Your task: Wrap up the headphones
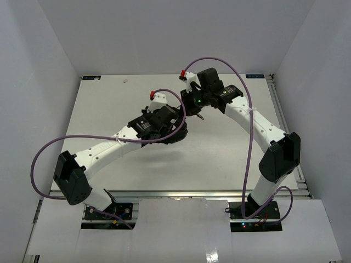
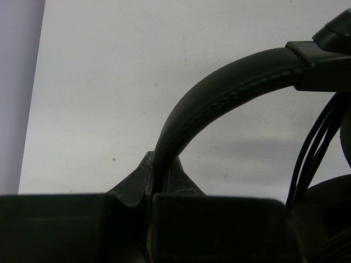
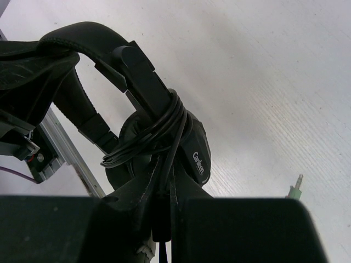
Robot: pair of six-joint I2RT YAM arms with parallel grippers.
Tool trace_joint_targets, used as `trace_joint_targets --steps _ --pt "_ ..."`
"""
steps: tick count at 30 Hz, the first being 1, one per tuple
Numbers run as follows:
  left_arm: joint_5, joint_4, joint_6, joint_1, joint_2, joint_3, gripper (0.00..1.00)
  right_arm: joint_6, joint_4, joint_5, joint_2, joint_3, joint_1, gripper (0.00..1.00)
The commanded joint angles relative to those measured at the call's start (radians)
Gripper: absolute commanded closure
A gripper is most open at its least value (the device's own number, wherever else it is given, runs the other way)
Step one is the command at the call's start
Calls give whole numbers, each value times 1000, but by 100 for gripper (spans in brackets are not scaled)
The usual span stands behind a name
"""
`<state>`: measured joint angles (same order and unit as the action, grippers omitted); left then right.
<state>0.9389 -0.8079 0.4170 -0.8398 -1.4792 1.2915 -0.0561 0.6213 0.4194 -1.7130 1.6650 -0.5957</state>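
From where I stand, the headphones [image 1: 174, 129] hang just left of centre in the overhead view, held between the two arms above the table [image 1: 109, 104]. A soft shadow beneath suggests they are off the surface. The left gripper [image 2: 153, 176] is clamped tight on the headband [image 2: 230, 82], its fingers pressed against the padded strap at the bottom middle of its own view. The right gripper [image 3: 162, 189] has its fingers pinched together on the cable [image 3: 164, 131], which runs down between them at the lower centre of that frame.

Several loops sit bunched around the slider arm just above the earcup [image 3: 196, 150]. The plug [image 3: 296, 189] shows at the lower right, so I'd judge little loose length remains.

To wind well, I reckon the right arm should carry the cable around that same narrow neck under light, even tension. Each turn should lie beside the others and not over the cup, with the left hold firm so the frame cannot twist. Too hard a pull could slide the loops off or drag the band from the left grip.

In the left wrist view the headband arcs from the bottom middle to the upper right. In the right wrist view the slider arm's long axis runs from upper left down to lower centre, with the cup at the low end.
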Motion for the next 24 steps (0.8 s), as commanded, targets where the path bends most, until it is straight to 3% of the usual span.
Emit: trace_joint_targets --steps 1,9,19,24 --pt "49 -79 -41 25 14 -15 100 -68 -146 52 49 38 11 89" --pt "34 -133 103 46 13 22 100 -200 -288 160 112 -61 9 85" --pt "-17 -65 136 61 51 -4 100 -260 -424 120 211 -208 -47 80" --pt "-45 -31 149 66 80 -17 100 -269 -445 81 214 -230 -93 84"
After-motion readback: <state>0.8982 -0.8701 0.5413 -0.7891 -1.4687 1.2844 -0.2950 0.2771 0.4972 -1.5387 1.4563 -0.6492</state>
